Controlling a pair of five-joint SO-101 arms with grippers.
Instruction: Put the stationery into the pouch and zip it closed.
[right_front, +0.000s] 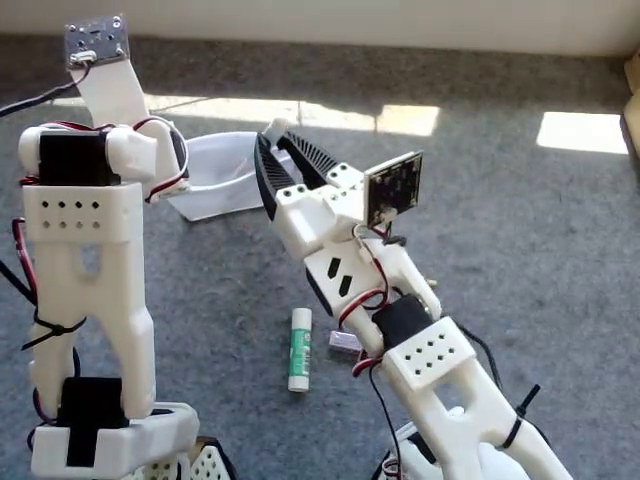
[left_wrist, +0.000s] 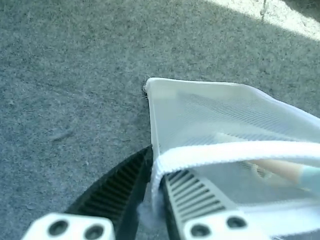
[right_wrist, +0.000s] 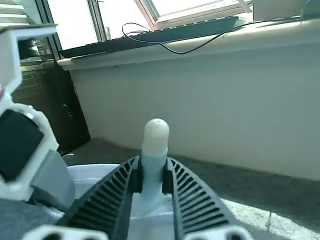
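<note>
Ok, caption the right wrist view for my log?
Right arm's fingers shut on a pale blue, white-tipped pen, poised at the white pouch.

The pouch (right_front: 215, 185) lies half hidden behind the left arm (right_front: 85, 230) and the right end effector (right_front: 278, 135). Through the pouch's mesh a pale shape (left_wrist: 280, 167) is too blurred to name. The marker (right_wrist: 155, 142) above the pouch has its lower end buried between the fingers (right_wrist: 120, 195).

High: you look down on carpet (right_front: 520, 260) | left wrist: close over pouch (left_wrist: 225, 115) | right wrist: level, facing wall (right_wrist: 225, 100) | shared: pouch
</note>
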